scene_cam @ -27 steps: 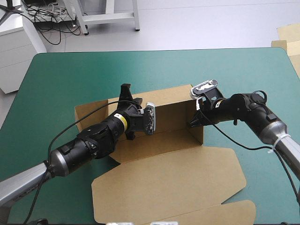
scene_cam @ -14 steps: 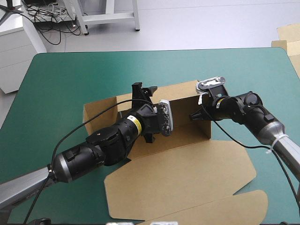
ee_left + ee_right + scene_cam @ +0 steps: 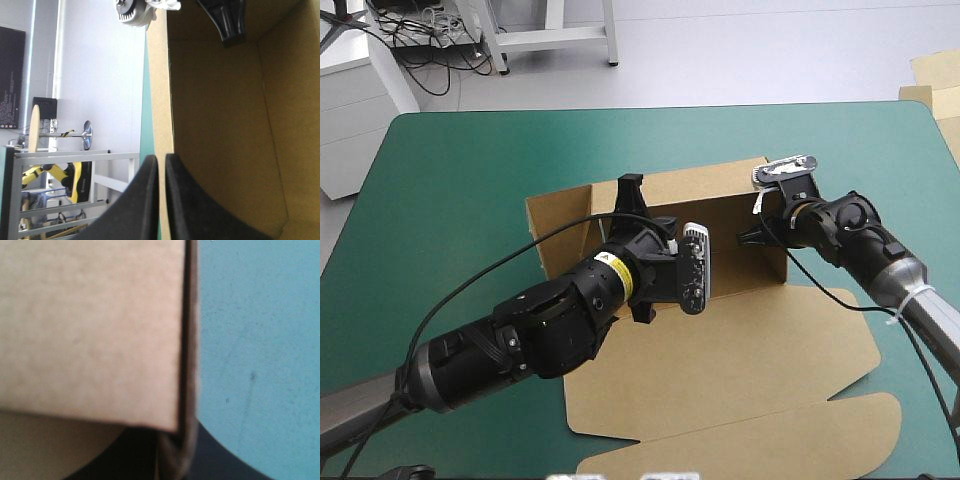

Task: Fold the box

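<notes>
Box (image 3: 720, 370) walls up | left pincer (image 3: 161, 157) clenched empty, above the box | right pincer (image 3: 752, 237) grasping side wall, 3 o'clock | advice — square the corner, right grip firm

Overhead plus wrist close-ups on box (image 3: 740, 360)

The teal-green tabletop (image 3: 450, 190) carries the brown box (image 3: 740, 360), a little right of its middle. The box's broad lid panel lies flat toward the near edge, and its far wall and right end wall stand upright.
</notes>
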`<move>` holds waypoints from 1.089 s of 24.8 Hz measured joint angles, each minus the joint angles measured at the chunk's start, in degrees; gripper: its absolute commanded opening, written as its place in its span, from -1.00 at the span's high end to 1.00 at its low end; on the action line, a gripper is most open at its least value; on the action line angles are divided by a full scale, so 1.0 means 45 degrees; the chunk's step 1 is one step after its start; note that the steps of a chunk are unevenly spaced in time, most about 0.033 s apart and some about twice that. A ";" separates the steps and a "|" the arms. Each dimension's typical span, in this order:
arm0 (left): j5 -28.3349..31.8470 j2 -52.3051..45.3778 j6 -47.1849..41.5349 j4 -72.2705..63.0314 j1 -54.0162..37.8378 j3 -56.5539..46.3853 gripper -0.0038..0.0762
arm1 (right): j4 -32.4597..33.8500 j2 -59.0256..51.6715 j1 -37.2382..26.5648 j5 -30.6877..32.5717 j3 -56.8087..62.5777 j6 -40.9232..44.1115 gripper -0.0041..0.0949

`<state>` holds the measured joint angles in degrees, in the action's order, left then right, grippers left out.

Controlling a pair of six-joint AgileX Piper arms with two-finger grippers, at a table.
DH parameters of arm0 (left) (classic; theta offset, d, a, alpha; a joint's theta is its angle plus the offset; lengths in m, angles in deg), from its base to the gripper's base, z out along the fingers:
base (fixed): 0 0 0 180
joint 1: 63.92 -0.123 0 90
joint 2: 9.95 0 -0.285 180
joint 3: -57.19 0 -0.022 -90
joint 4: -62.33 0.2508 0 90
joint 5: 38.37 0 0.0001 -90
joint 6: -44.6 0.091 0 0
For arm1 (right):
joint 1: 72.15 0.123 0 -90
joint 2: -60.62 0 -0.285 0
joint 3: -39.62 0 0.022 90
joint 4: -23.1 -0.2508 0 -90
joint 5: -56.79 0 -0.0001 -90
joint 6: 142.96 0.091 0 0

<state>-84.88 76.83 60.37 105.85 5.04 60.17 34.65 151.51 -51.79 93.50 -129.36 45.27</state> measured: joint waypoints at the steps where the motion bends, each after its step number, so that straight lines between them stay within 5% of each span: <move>1: -0.0131 0.0000 0.0424 -0.0537 -0.0170 0.0261 0.86 | 0.0000 0.0000 0.0000 0.0000 0.0000 0.0000 0.96; 8: -0.1780 0.0000 0.1816 -0.4941 -0.5940 0.3486 0.87 | -0.0023 0.0000 0.0000 0.0038 0.0000 0.0005 0.96; 16: -0.3627 -0.0882 0.0492 -0.7529 -1.1588 0.3754 0.91 | -0.0034 0.0000 -0.0010 0.0088 0.0000 0.0005 0.96; 27: -0.2641 -0.4293 0.0119 -0.9505 -1.3702 0.0176 0.93 | -0.0034 0.0000 -0.0010 0.0088 0.0000 0.0005 0.96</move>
<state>-96.77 57.51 60.91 63.08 -56.62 60.96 34.50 151.51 -51.83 93.89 -129.36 45.30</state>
